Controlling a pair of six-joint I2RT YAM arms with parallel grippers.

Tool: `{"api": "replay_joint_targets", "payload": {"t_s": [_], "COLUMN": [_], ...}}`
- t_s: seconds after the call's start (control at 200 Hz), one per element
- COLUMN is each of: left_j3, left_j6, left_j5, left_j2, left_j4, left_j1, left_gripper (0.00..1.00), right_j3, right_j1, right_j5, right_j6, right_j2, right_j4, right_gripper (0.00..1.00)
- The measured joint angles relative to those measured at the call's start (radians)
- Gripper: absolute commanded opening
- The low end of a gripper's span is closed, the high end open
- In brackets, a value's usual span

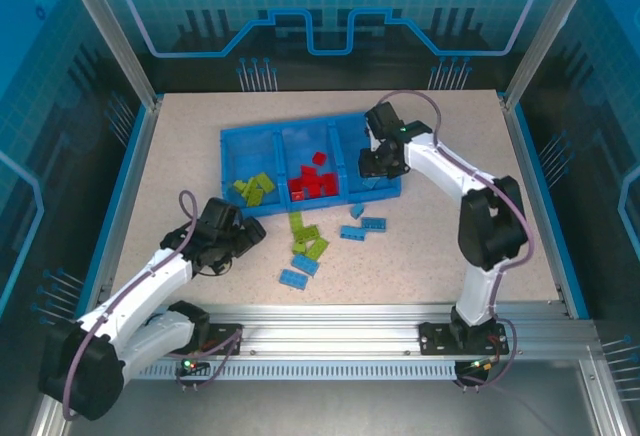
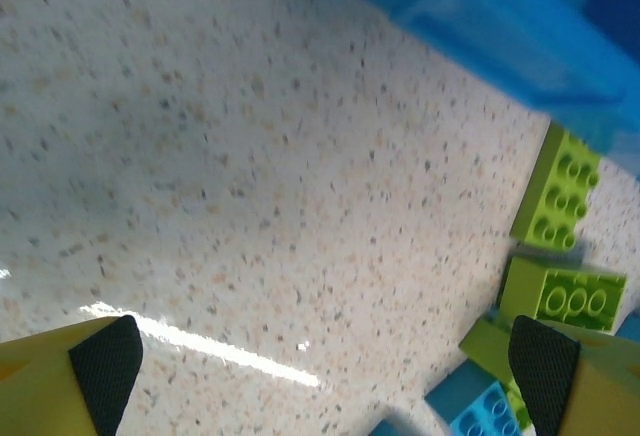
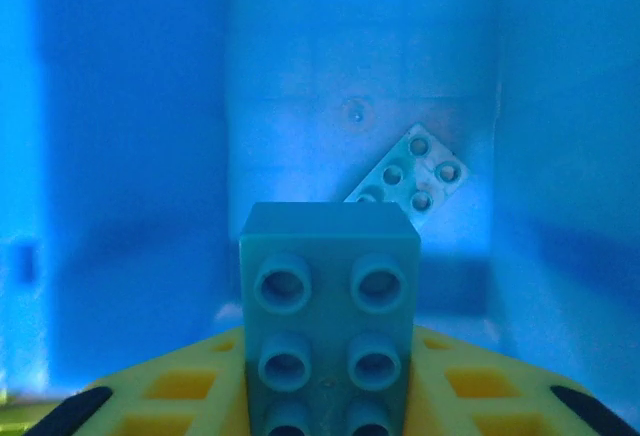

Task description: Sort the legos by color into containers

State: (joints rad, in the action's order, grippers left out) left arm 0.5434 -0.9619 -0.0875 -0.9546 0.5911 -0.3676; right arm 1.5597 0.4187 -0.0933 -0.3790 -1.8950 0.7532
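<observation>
The bright-blue tray point(image 1: 232, 146) has three containers side by side: lime green legos point(image 1: 256, 188) lie in the left one and red legos point(image 1: 314, 184) in the middle one. My right gripper point(image 1: 381, 164) hangs over the right container, opening around a light blue brick point(image 3: 328, 306). Below it another light blue brick point(image 3: 415, 171) lies on the container's floor. Loose green legos point(image 1: 315, 248) and blue legos point(image 1: 373, 224) lie on the table in front of the tray. My left gripper point(image 1: 250, 234) stands open just left of them, nothing between its fingers point(image 2: 105, 361).
Close to my left gripper's right finger lie two green bricks point(image 2: 570, 296) and a blue brick point(image 2: 490, 411), with the tray wall point(image 2: 500, 26) above them. Blue rails point(image 1: 120, 196) border the speckled table on both sides.
</observation>
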Motion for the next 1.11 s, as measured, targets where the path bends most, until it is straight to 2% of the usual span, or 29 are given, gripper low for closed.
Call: {"api": "replay_joint_targets", "payload": {"t_s": [0.19, 0.285, 0.495, 0.6, 0.775, 0.92, 1.105], "left_j3": [-0.023, -0.029, -0.029, -0.029, -0.028, -0.018, 0.018], "left_j6": [-0.076, -0.098, -0.129, -0.176, -0.309, -0.439, -0.552], "left_j5": [-0.007, -0.014, -0.014, -0.01, -0.008, -0.01, -0.013], "left_j2": [-0.011, -0.013, -0.029, -0.036, -0.036, -0.08, -0.196], "left_j4": [0.018, 0.019, 0.027, 0.05, 0.085, 0.074, 0.013], "left_j1": [-0.079, -0.081, -0.094, -0.148, -0.301, -0.386, -0.442], "left_gripper": [0.99, 0.99, 0.99, 0.99, 0.99, 0.99, 0.99], "right_j3": [0.105, 0.116, 0.045, -0.036, -0.116, -0.155, -0.205], "right_j1": [-0.001, -0.001, 0.011, 0.035, 0.044, 0.043, 0.035], "right_j5": [-0.004, -0.004, -0.014, -0.033, -0.057, -0.065, -0.064], "right_j6": [-0.002, -0.005, -0.001, -0.009, -0.025, -0.027, -0.029], "right_j2": [-0.109, -0.111, -0.051, 0.051, 0.191, 0.217, 0.22], "right_j4": [0.055, 0.071, 0.053, 0.042, 0.031, 0.031, 0.021], "right_gripper": [0.56, 0.66, 0.77, 0.79, 0.8, 0.81, 0.81]}}
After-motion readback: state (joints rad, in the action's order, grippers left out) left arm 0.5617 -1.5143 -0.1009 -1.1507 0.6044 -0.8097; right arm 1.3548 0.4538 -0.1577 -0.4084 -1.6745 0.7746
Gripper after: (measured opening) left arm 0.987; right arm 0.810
